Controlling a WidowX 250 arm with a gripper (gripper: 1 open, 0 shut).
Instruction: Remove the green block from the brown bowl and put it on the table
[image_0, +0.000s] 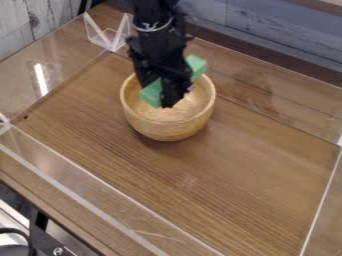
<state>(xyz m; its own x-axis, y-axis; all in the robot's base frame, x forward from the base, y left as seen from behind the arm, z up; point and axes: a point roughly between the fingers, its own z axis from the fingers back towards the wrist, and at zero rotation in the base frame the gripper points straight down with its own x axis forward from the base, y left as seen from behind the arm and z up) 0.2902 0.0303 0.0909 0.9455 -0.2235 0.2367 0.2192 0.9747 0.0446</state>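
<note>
green block (187, 78) hangs tilted above the brown bowl (168, 117), clamped between the fingers of the gripper (171, 92), its long axis running up toward the far right. nearest lies bare table (201, 190), the likely set-down area, clear of the bowl's rim.

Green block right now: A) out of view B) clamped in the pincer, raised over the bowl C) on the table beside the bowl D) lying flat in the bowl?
B: the pincer is shut on the green block, which hangs tilted above the brown bowl.
</note>
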